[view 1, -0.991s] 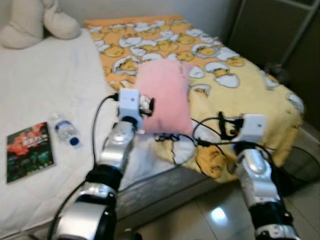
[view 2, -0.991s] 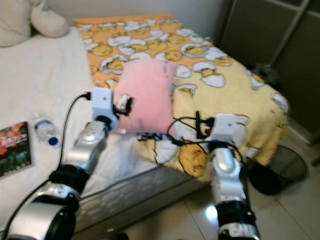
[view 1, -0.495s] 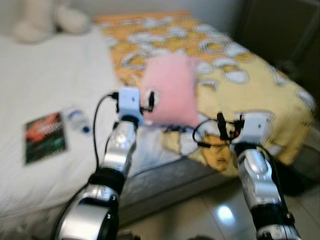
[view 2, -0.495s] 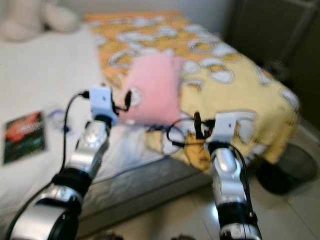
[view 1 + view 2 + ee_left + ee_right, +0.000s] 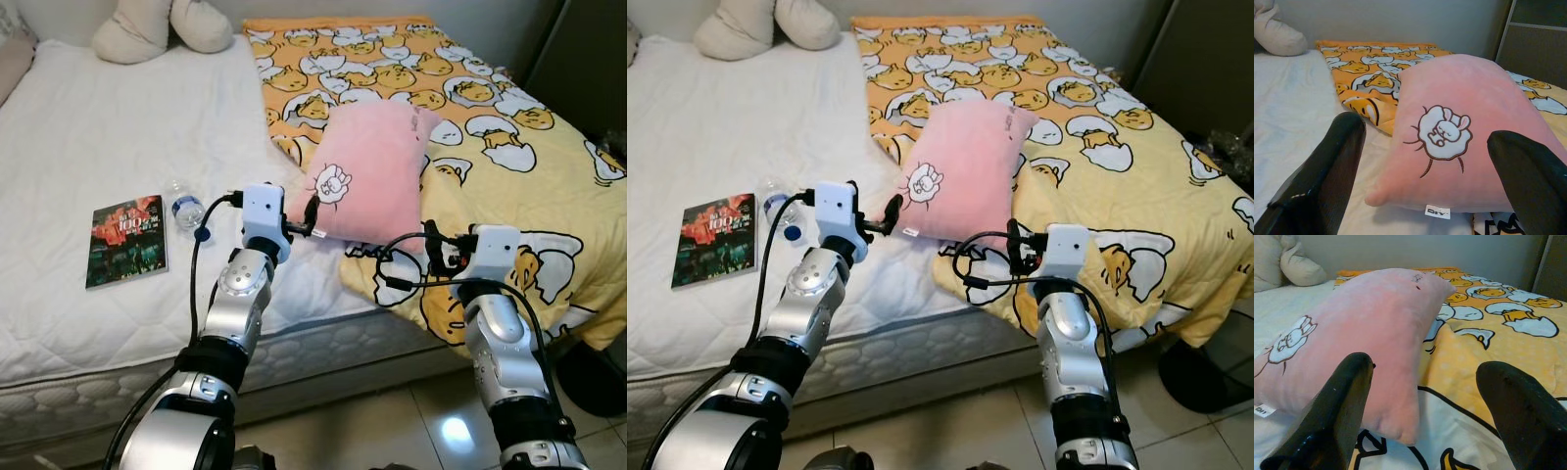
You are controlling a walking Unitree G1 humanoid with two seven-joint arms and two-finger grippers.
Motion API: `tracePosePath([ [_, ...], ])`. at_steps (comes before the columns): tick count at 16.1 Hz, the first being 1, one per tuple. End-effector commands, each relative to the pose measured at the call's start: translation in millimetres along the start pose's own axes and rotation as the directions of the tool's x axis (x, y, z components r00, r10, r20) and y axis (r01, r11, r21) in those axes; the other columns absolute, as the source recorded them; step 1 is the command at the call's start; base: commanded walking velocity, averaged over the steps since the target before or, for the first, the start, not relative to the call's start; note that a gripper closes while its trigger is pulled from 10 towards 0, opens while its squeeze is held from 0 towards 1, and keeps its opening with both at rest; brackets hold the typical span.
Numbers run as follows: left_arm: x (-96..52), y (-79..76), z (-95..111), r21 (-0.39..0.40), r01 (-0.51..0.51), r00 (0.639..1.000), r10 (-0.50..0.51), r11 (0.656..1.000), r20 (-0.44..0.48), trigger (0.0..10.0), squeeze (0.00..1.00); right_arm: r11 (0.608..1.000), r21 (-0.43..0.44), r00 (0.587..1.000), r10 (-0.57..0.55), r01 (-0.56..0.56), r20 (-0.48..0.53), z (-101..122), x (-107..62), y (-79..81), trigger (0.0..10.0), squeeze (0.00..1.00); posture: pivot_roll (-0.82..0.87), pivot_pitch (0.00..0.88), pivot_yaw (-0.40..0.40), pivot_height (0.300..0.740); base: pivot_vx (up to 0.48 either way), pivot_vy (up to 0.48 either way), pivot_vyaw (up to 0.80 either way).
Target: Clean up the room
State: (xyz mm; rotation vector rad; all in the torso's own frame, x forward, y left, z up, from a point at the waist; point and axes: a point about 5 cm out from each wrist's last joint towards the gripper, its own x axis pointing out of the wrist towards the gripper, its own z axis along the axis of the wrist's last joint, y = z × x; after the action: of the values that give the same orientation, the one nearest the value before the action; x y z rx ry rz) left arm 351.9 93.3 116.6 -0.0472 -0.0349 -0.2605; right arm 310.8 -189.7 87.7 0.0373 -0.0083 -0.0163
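"DIY" on pink pillow (image 5: 1459,142) tag (image 5: 1438,212); "100" on book (image 5: 127,239).

Counts on and around the bed

One bed (image 5: 88,137) with a white mattress; one yellow-and-orange egg-print blanket (image 5: 490,108); one pink pillow (image 5: 377,166) bearing one embroidered rabbit patch; one book (image 5: 125,240); one plastic water bottle (image 5: 184,209); one cream plush toy (image 5: 157,24) at the head; two robot arms, each with one gripper: left gripper (image 5: 1425,161), right gripper (image 5: 1425,396).
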Motion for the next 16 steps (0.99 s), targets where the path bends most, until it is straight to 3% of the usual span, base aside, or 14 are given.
tracePosePath([
  [1, 3.9, -2.8, 7.5, 0.017, 0.023, 0.999, -0.023, 1.0, 0.022, 10.0, 0.0, 0.999, 0.014, 0.999, -0.04, 0.04, 0.011, 3.1, 3.3, -5.2, 10.0, 0.0, -0.08, 0.0, 0.001, 0.74, 0.0, 0.0, 0.0],
  [3, 4.6, -7.1, 9.9, 0.036, 0.077, 0.996, -0.078, 0.996, 0.034, 10.0, 0.0, 0.999, -0.017, 0.999, -0.05, 0.05, 0.021, 5.3, 4.0, -7.4, 10.0, 0.0, -0.08, 0.0, 0.004, 0.74, 0.0, 0.0, 0.0],
  [6, 5.7, -8.1, 11.4, 0.032, 0.073, 0.996, -0.075, 0.997, 0.04, 10.0, 0.0, 0.996, -0.038, 0.995, -0.084, 0.086, 0.051, 9.7, 3.5, -9.1, 10.0, 0.0, -0.09, 0.0, 0.011, 0.74, 0.0, 0.0, -0.15],
  [8, 7.0, -3.5, 9.7, -0.009, 0.023, 1.0, -0.022, 1.0, 0.022, 10.0, 0.0, 0.994, -0.026, 0.993, -0.106, 0.107, 0.053, 8.8, 2.9, -11.0, 10.0, 0.0, -0.09, 0.0, 0.017, 0.74, 0.0, 0.0, -0.7],
  [9, 7.3, 7.9, 3.8, -0.102, -0.077, 0.997, 0.074, 0.992, -0.03, 10.0, 0.0, 0.992, -0.006, 0.99, -0.124, 0.125, 0.065, 10.3, 2.1, -13.5, 10.0, 0.0, -0.1, 0.0, 0.018, 0.74, 0.0, 0.0, 0.0],
  [10, 4.7, 18.9, -3.0, -0.138, -0.155, 0.987, 0.146, 0.978, -0.074, 10.0, 0.0, 0.984, 0.045, 0.982, -0.174, 0.171, 0.077, 12.1, 0.2, -20.2, 10.0, 0.0, -0.1, 0.0, 0.019, 0.74, 0.0, 0.0, 0.0],
  [11, 0.3, 28.3, -8.3, -0.129, -0.203, 0.977, 0.191, 0.971, -0.096, 10.0, 0.0, 0.965, 0.108, 0.965, -0.247, 0.237, 0.085, 12.5, -4.9, -30.5, 10.0, 0.0, -0.1, 0.0, 0.018, 0.74, 0.0, 0.0, 0.0],
  [14, -2.8, 29.6, -5.8, -0.033, -0.17, 0.984, 0.167, 0.985, -0.067, 10.0, 0.0, 0.985, 0.042, 0.983, -0.172, 0.169, 0.067, 6.1, -10.0, -24.7, 10.0, 0.0, -0.1, 0.0, 0.018, 0.74, 0.0, 0.0, 0.0],
  [16, -2.9, 28.4, -2.0, -0.032, -0.157, 0.987, 0.156, 0.987, -0.036, 10.0, 0.0, 0.992, 0.018, 0.99, -0.126, 0.126, 0.069, 6.7, -7.8, -18.5, 10.0, 0.0, -0.1, 0.0, 0.018, 0.74, 0.0, 0.0, 0.0],
])
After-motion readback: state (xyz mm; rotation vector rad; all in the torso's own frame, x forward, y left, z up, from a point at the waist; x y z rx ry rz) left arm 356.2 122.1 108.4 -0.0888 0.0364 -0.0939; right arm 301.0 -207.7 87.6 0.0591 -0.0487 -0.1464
